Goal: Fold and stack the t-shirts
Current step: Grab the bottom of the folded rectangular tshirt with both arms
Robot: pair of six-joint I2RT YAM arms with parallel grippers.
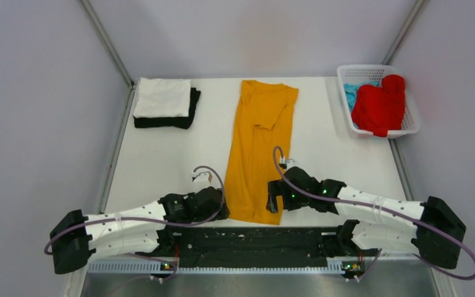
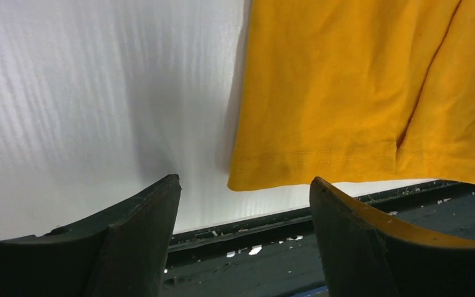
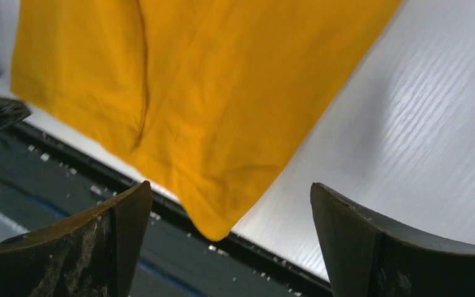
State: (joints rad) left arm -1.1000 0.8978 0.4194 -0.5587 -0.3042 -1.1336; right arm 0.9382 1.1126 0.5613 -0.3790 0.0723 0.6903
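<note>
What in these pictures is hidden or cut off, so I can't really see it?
Top view: the black shirt lies mostly under the folded white shirt; only its edges show.
Top view: the red shirt covers most of the light blue shirt in the basket.
Wrist views: the frame edge cuts off the mustard shirt; only its hem end shows.

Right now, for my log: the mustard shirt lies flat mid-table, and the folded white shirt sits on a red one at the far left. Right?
Not quite: the top external view shows the white shirt on a black shirt, not red. The rest stands.
</note>
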